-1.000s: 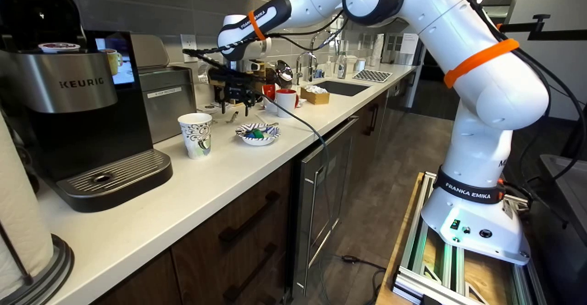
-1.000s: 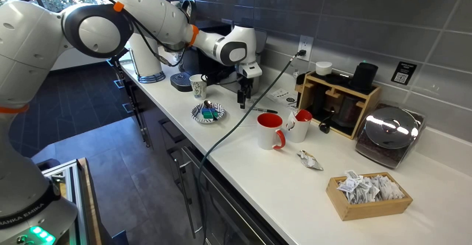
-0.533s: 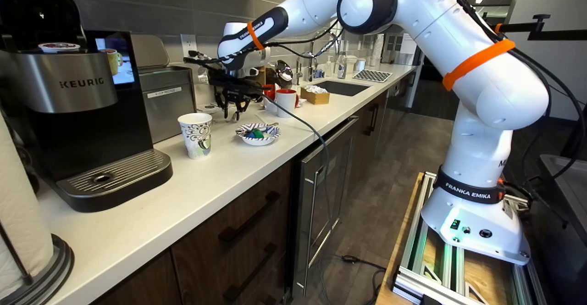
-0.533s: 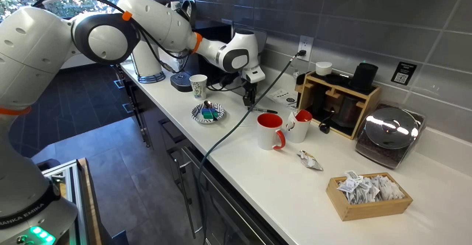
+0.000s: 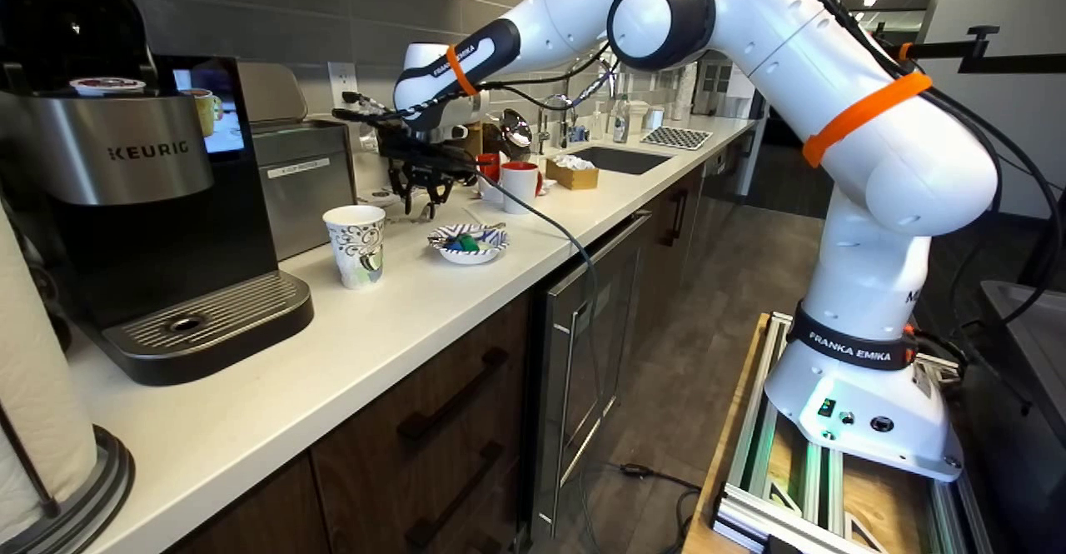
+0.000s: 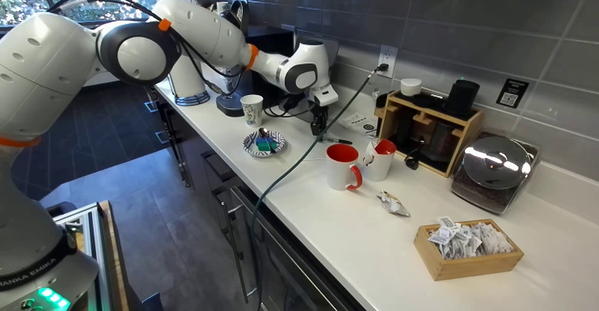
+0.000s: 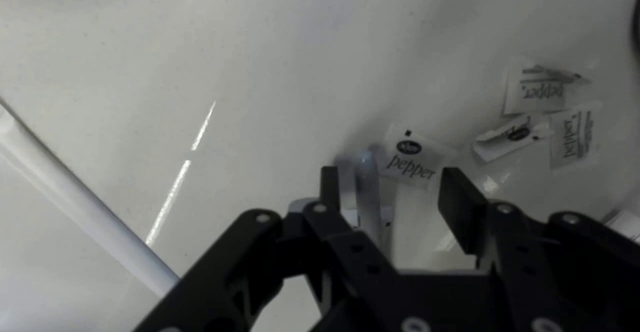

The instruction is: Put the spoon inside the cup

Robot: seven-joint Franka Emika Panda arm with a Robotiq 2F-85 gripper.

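Left of centre in an exterior view, a spoon (image 6: 263,132) lies in the bowl (image 6: 250,148) on the counter (image 6: 323,215); farther, the fingers (image 7: 461,212), low in the wrist view, stand moderately apart, a slim piece (image 7: 368,187) showing between; beyond, the upright cup.

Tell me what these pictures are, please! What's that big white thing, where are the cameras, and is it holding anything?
It's a robot arm, and the black claw on its end has two fingers. The wide pictures come from two cameras standing away from it; the close-up comes from a camera on its wrist.

On the kitchen counter are a paper cup, two mugs with red insides, pepper packets, and a patterned bowl holding blue and green things and what looks like a spoon.

The fingers are apart, so the claw seems to hold nothing. Something thin shows between them, but I can't tell what it is.
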